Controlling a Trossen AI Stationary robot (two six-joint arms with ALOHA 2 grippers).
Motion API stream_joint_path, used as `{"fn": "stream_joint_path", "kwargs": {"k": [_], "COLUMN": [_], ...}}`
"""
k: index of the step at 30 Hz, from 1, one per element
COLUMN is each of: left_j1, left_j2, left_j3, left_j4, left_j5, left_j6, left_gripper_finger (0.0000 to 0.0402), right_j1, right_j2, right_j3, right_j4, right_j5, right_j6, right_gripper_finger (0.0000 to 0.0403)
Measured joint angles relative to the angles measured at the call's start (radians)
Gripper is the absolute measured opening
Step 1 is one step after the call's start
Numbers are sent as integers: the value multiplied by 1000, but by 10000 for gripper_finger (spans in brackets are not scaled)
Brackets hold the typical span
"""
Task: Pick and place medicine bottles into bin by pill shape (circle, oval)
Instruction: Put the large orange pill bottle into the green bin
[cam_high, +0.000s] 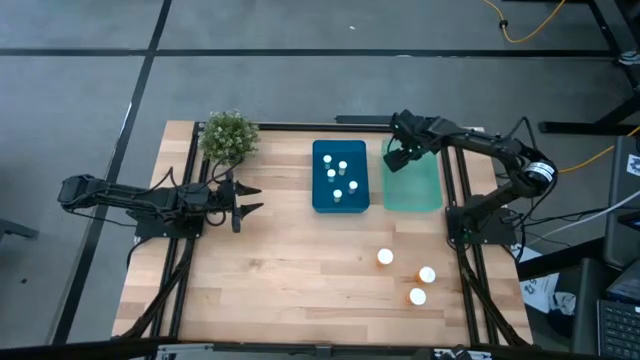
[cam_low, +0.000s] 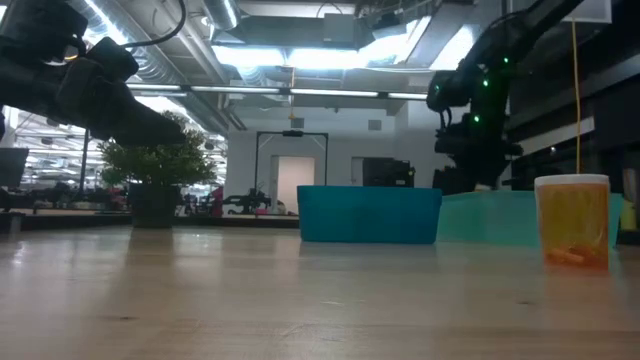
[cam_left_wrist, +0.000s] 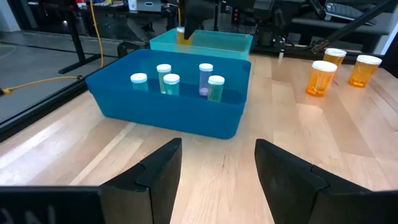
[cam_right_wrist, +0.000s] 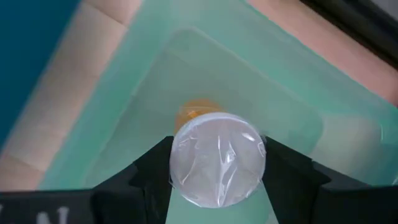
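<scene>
My right gripper (cam_high: 398, 158) is over the far left corner of the teal bin (cam_high: 425, 190) and is shut on a larger medicine bottle with an orange-amber body (cam_right_wrist: 194, 113) and a white cap. My left gripper (cam_high: 256, 198) waits open and empty over the table's left part, left of the blue bin (cam_high: 322, 195). Several small white-capped bottles (cam_left_wrist: 168, 81) stand upright in the blue bin. Three amber bottles (cam_high: 385, 257), (cam_high: 427, 274), (cam_high: 417, 296) stand on the table near the right front. My right gripper pinches the bottle's white cap (cam_right_wrist: 183, 155) between its two fingers (cam_right_wrist: 149, 168), one on each side of it. The fingers come from above and point down. The bottle hangs roughly upright below them, inside the teal bin's rim; whether its bottom touches the floor I cannot tell.
A small potted plant (cam_high: 229, 137) stands at the table's far left, near my left gripper. The two bins stand side by side at the far middle. Bare wood (cam_high: 290, 270) lies between the bins and the near edge.
</scene>
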Motion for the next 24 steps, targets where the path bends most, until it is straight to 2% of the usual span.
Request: {"fn": "stream_joint_path", "kwargs": {"k": [5,15,20,24], "left_j1": [0,0,0,0], "left_j2": [0,0,0,0], "left_j3": [0,0,0,0], "left_j4": [0,0,0,0], "left_j5": [0,0,0,0], "left_j6": [0,0,0,0], "left_gripper_finger": [195,195,195,195], "right_j1": [-14,-15,-14,-14], "right_j2": [0,0,0,1], "right_j3": [-47,-55,-53,-1], "right_j4": [14,19,17,-18], "right_j5": [26,40,35,35], "right_j6": [-3,-4,-4,-8], "right_gripper_finger": [210,266,271,272]}}
